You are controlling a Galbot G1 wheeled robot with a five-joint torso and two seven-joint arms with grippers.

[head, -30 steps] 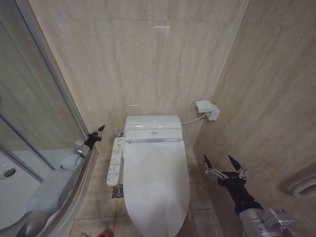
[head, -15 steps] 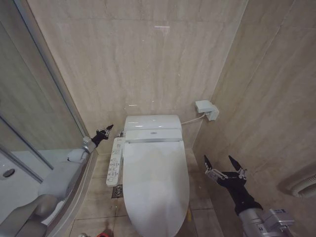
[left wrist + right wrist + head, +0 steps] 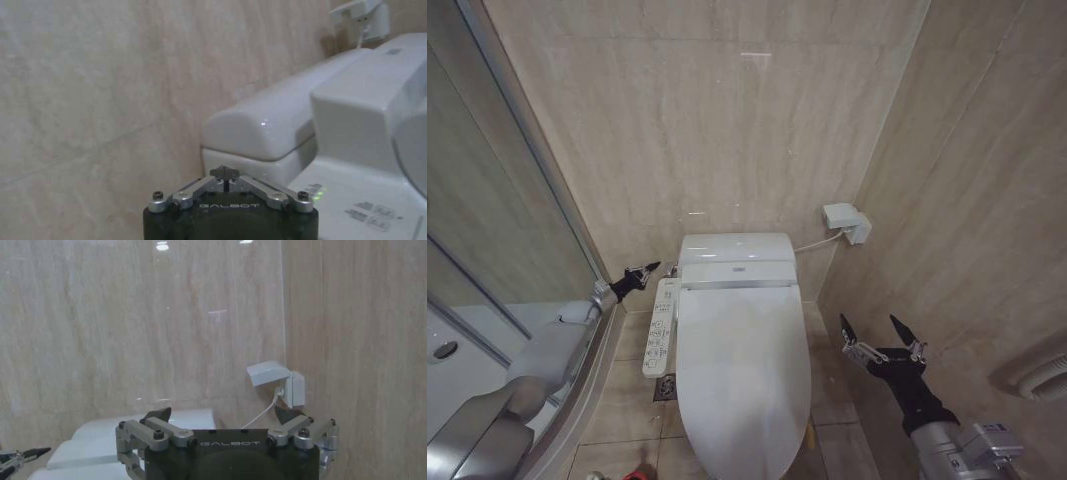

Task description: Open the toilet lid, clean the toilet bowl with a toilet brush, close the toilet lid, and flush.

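The toilet lid [image 3: 742, 370] is seen down flat over the bowl, right in the middle of the head view. The left pincer [image 3: 649, 268] is pinched closed with nothing in it, parked just beside the control panel [image 3: 661, 326] at the lid's back left corner, near the tank [image 3: 736, 248]. The right pincer [image 3: 877, 331] is spread wide and empty, held well off the lid's right edge, over the floor [image 3: 835, 385].

White toilet set against beige marbled tile.
The toilet lid [image 3: 742, 360] is seen in glossy white; the walls [image 3: 717, 120] are streaked beige; both claws are coloured black and silver.
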